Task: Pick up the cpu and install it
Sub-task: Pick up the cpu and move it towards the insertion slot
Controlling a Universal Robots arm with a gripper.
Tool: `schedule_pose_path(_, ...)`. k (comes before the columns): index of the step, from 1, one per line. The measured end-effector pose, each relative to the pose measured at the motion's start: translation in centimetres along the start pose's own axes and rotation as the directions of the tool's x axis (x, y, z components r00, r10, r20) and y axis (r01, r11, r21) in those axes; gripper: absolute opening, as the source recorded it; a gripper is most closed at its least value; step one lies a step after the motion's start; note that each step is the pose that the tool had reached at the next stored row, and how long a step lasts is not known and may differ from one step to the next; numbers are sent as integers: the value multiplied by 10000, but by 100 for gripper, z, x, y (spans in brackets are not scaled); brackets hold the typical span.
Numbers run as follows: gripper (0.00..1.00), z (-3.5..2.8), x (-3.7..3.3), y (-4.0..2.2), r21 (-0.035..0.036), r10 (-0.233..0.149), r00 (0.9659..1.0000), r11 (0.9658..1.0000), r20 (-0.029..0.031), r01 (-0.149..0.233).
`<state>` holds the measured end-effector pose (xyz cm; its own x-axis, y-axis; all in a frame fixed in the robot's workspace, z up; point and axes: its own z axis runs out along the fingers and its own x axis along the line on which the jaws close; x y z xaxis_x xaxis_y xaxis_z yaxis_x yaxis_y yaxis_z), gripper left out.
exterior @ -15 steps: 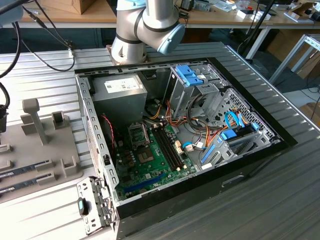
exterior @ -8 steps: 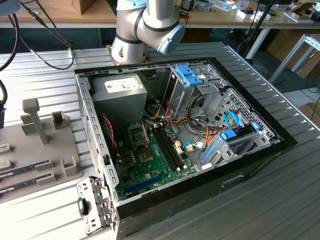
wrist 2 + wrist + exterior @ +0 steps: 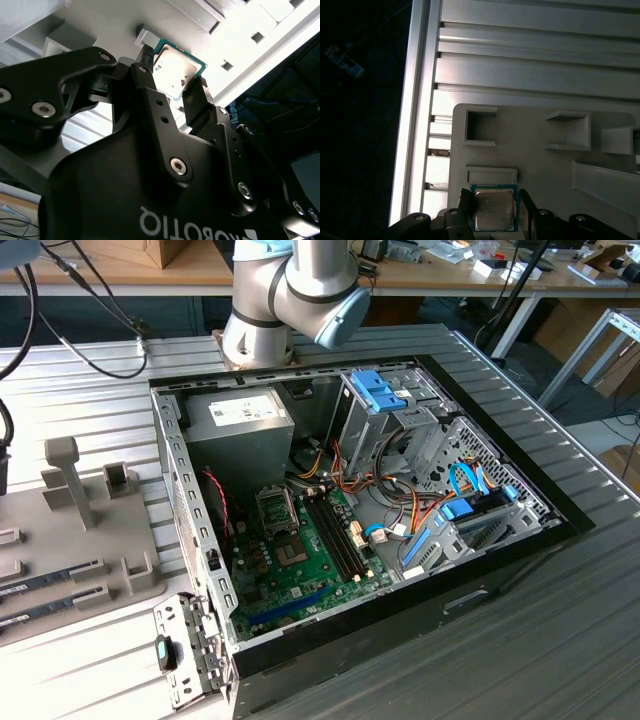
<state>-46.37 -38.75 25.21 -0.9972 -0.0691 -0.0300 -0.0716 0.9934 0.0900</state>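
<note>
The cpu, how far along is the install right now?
Done: the gripper is at the grey tray. In hand: it is closed on two opposite edges of the cpu, in both wrist views. Left: the cpu is not yet in the motherboard socket in the exterior view.

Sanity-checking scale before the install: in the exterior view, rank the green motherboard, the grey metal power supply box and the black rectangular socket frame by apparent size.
1. Green motherboard: largest, though cables cover part of it.
2. Grey metal power supply box.
3. Black rectangular socket frame: clearly smallest.
</note>
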Motion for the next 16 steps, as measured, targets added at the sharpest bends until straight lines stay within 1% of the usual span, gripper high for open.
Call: schedule_pose_path(16,47,-62,-2,6,-44,2,10000,10000,3,-2)
